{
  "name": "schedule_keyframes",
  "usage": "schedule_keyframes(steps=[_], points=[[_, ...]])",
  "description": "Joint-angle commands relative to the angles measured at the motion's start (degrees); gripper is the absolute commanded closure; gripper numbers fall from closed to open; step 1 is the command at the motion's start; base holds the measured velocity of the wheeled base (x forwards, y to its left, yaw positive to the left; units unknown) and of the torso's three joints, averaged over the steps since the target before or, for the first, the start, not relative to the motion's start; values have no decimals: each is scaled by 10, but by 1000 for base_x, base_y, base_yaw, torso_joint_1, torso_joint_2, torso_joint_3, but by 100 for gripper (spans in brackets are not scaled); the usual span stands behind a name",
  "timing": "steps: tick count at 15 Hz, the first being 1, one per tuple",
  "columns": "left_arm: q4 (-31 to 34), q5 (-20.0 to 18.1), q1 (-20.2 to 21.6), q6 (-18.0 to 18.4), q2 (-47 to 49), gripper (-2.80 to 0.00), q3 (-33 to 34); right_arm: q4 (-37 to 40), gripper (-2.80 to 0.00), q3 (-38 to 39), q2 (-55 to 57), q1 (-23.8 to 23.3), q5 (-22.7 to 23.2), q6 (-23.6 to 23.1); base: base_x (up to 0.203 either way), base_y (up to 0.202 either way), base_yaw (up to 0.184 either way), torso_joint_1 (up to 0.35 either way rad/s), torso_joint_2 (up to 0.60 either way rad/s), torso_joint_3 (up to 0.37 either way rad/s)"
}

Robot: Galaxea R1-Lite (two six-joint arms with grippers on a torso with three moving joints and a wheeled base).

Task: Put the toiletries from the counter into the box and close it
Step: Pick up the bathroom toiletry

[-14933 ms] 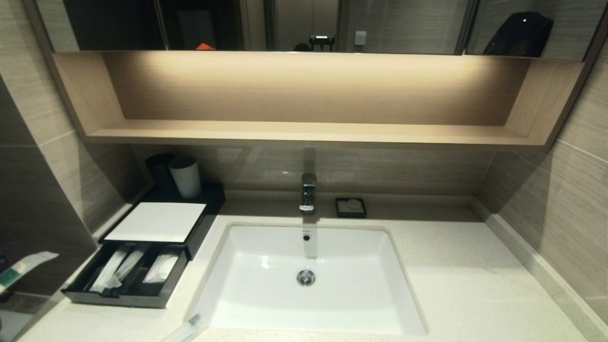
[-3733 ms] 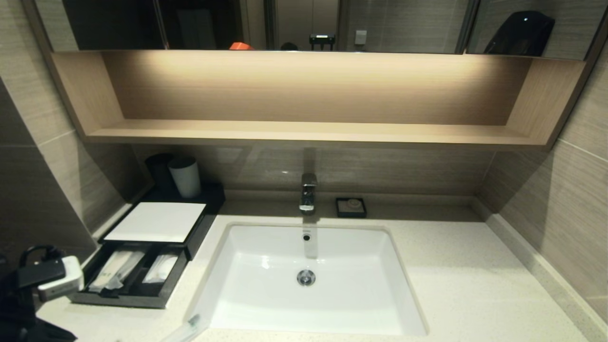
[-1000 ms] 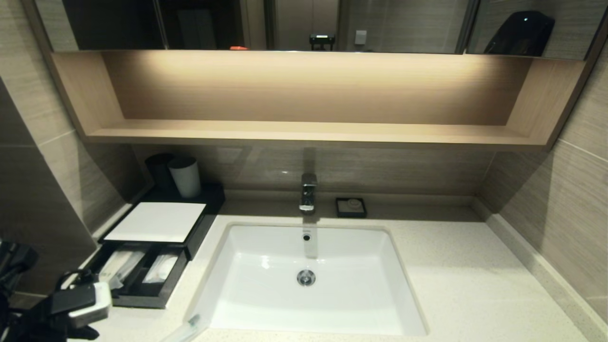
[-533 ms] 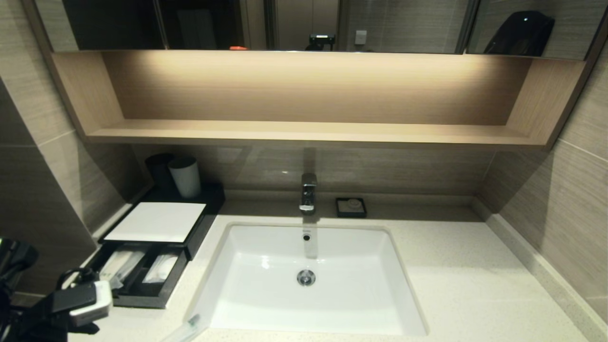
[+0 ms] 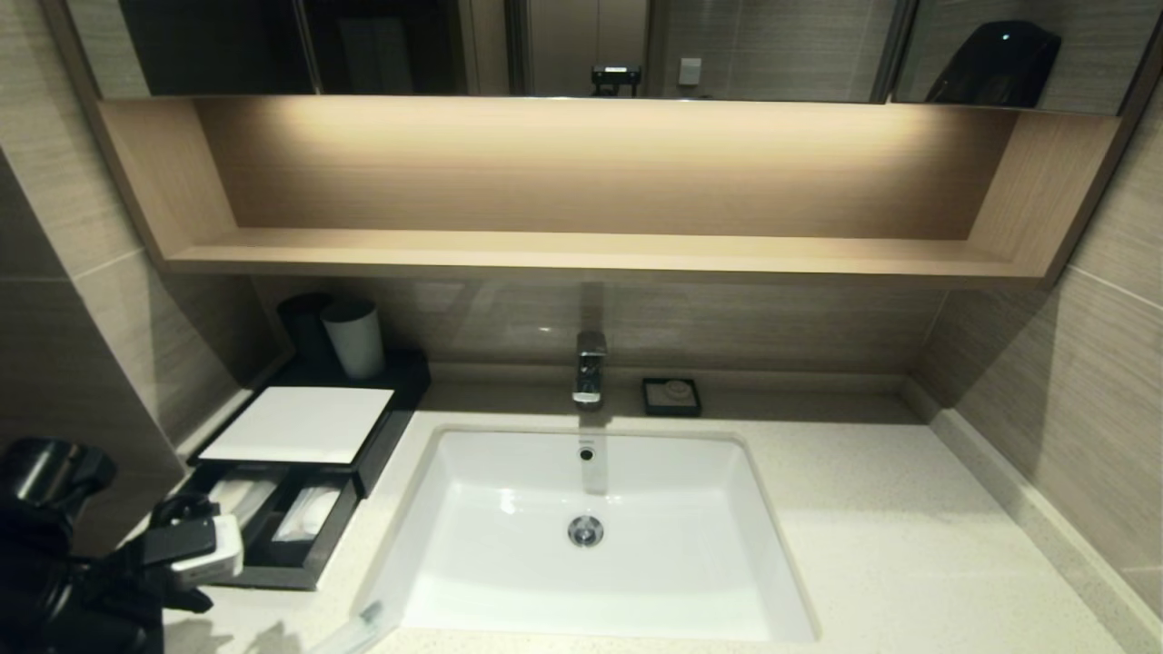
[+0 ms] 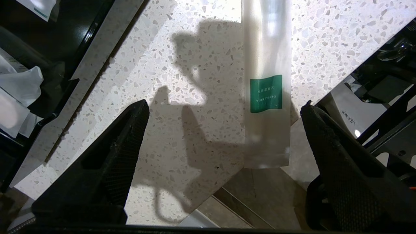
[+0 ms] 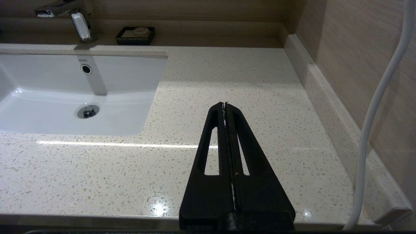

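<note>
We are at the step of picking up the next packet (image 6: pixel 266 87), which lies on the bench (image 6: pixel 182 107) with one end over the front edge, near the open box (image 5: pixel 273 545). Our left tool (image 6: pixel 224 117) hangs above it with fingers wide apart and empty; next it should go down and close on the packet. The right tool (image 7: pixel 227 107) rests together, over the bench right of the sink (image 7: pixel 65 94).

A white sink (image 5: pixel 509 581) sits in the middle. A shiny tap (image 5: pixel 589 368) stands at its back edge, and a round drain (image 5: pixel 586 530) is in its floor. Beside the tap is a small black soap dish (image 5: pixel 671 397). In the back left corner stand a grey cup (image 5: pixel 355 339) and a dark cup (image 5: pixel 304 327), side by side. A long wooden shelf (image 5: pixel 591 250) hangs above, under a mirror (image 5: pixel 591 45).
</note>
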Motion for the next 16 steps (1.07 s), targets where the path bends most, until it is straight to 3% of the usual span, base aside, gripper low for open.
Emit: schedule_keyframes(steps=[1, 9, 16], points=[[-12, -1, -1, 4, 23, -280, 5, 0, 0, 0, -1, 0, 0, 0, 0, 0, 0, 0, 0, 0], [-44, 2, -2, 32, 33, -280, 22, 0, 0, 0, -1, 0, 0, 0, 0, 0, 0, 0, 0, 0], [-131, 32, -14, 42, 24, -280, 61, 0, 0, 0, 0, 0, 0, 0, 0, 0, 0, 0, 0, 0]])
